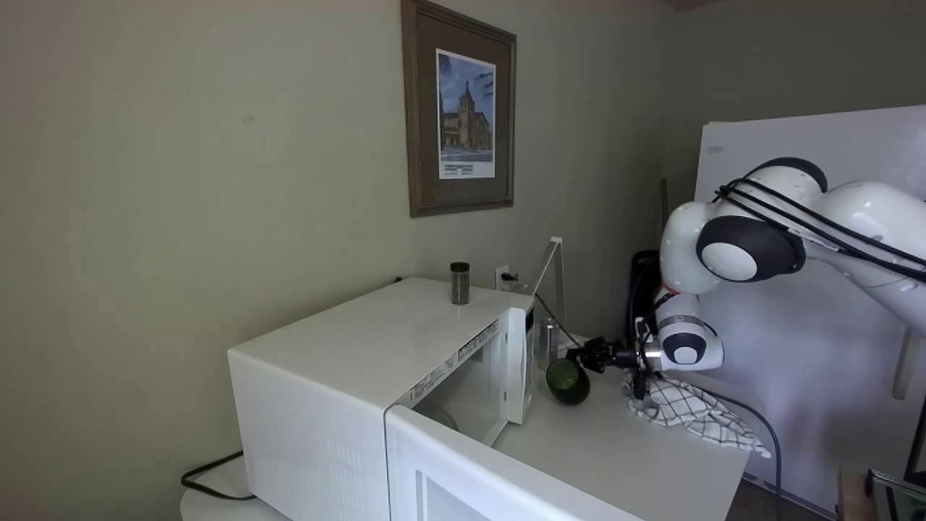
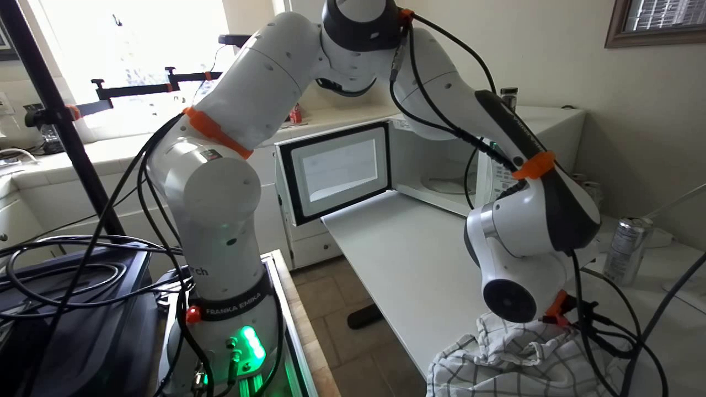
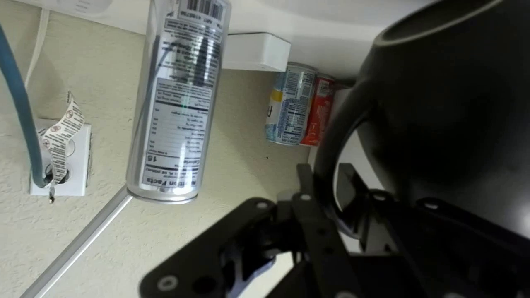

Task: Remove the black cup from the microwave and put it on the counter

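Observation:
The black cup is outside the microwave, tilted, with its mouth toward the camera in an exterior view. In the wrist view the cup fills the right side, its handle between the fingers of my gripper. The gripper looks shut on the handle, though a thin gap shows near one fingertip. The gripper is over the counter; whether the cup touches the counter is unclear. The white microwave stands with its door open. The cup is hidden in the exterior view with the arm base.
A tall silver can stands right beside the cup, also seen in the wrist view. A checked cloth lies under the wrist. A small dark cylinder stands on the microwave. Several cables run over the counter.

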Controlling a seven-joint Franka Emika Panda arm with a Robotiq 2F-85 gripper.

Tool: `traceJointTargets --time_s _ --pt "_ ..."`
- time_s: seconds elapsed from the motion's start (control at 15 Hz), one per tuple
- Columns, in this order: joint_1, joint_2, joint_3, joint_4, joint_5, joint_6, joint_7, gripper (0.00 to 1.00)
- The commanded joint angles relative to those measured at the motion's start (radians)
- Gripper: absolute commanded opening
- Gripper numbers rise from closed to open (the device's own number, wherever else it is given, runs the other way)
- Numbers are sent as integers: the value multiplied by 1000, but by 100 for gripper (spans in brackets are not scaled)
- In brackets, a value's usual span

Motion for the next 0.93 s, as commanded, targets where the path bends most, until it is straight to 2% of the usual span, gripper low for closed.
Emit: traceJointTargets --time_s 0.0,0.33,0.67,0.73,0.8,0.87 --pt "-31 21 30 -11 1 -104 -25 4" --pt "-61 55 68 -7 2 -209 -6 2" --pt "-75 76 82 1 5 -246 -11 3" --pt "-73 76 79 0 4 -241 -14 18" --pt "-70 76 78 0 4 -235 -18 39" --pt "-66 74 72 -2 -1 -233 -20 43"
